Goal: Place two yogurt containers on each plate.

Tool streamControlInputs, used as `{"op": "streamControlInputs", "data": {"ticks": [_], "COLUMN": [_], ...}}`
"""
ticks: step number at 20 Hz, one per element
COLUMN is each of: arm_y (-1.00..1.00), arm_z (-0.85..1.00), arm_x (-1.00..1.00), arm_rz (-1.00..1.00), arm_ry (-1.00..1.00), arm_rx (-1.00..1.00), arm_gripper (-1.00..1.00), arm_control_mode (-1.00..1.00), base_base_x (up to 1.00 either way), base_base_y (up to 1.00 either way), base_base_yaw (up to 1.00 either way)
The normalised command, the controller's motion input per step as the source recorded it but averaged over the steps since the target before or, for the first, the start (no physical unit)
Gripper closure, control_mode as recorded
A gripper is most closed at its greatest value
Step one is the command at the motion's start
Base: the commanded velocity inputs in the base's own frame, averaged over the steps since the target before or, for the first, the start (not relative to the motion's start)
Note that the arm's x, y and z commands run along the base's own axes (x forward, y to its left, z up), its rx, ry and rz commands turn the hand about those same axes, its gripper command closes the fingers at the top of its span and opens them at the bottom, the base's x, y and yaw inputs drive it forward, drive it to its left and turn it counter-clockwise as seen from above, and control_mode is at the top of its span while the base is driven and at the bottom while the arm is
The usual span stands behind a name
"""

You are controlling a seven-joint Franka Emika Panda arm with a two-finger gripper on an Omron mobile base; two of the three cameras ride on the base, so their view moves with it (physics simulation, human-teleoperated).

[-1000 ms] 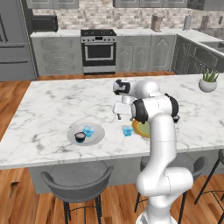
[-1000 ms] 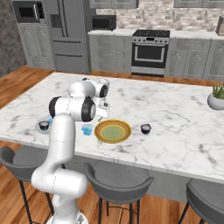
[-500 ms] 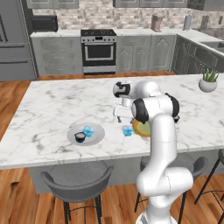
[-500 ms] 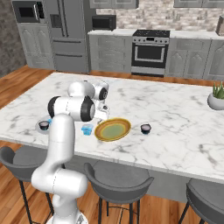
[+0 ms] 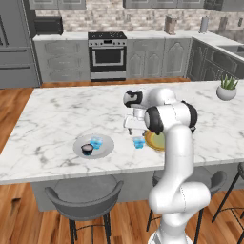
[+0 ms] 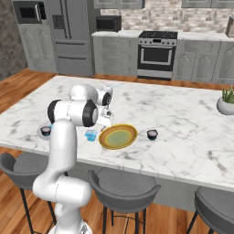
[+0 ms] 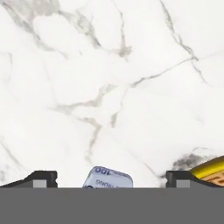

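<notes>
From the left base view, the grey plate (image 5: 93, 147) carries a black cup (image 5: 87, 149) and a blue cup (image 5: 96, 142); the gripper (image 5: 134, 127) hangs over a second blue cup (image 5: 138, 142) beside the yellow plate (image 5: 155, 140).

From the right base view, another black cup (image 6: 152, 134) sits on the counter (image 6: 183, 119) right of that plate.

In the hand view, the fingers (image 7: 41, 178) stand spread wide, the blue cup between them, untouched.
</notes>
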Motion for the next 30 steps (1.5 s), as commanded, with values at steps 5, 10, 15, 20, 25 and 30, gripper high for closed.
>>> {"op": "streamControlInputs", "data": {"ticks": [5, 10, 15, 20, 25, 30], "arm_y": [0.0, 0.0, 0.0, 0.0, 0.0, 0.0], "arm_z": [0.0, 0.0, -0.01, -0.03, -0.08, -0.05], "arm_x": [-0.19, -0.19, -0.2, -0.21, -0.12, -0.05], "arm_rz": [0.0, 0.0, 0.0, 0.0, 0.0, 0.0], "arm_ry": [-0.01, -0.02, -0.01, -0.01, 0.0, -0.02], "arm_rx": [0.0, 0.0, 0.0, 0.0, 0.0, 0.0], "arm_gripper": [-1.0, -1.0, -1.0, -1.0, -1.0, -1.0], "arm_control_mode": [-1.0, -1.0, -1.0, -1.0, -1.0, -1.0], "base_base_x": [0.0, 0.0, 0.0, 0.0, 0.0, 0.0], "base_base_y": [0.0, 0.0, 0.0, 0.0, 0.0, 0.0], "base_base_yaw": [0.0, 0.0, 0.0, 0.0, 0.0, 0.0]}}
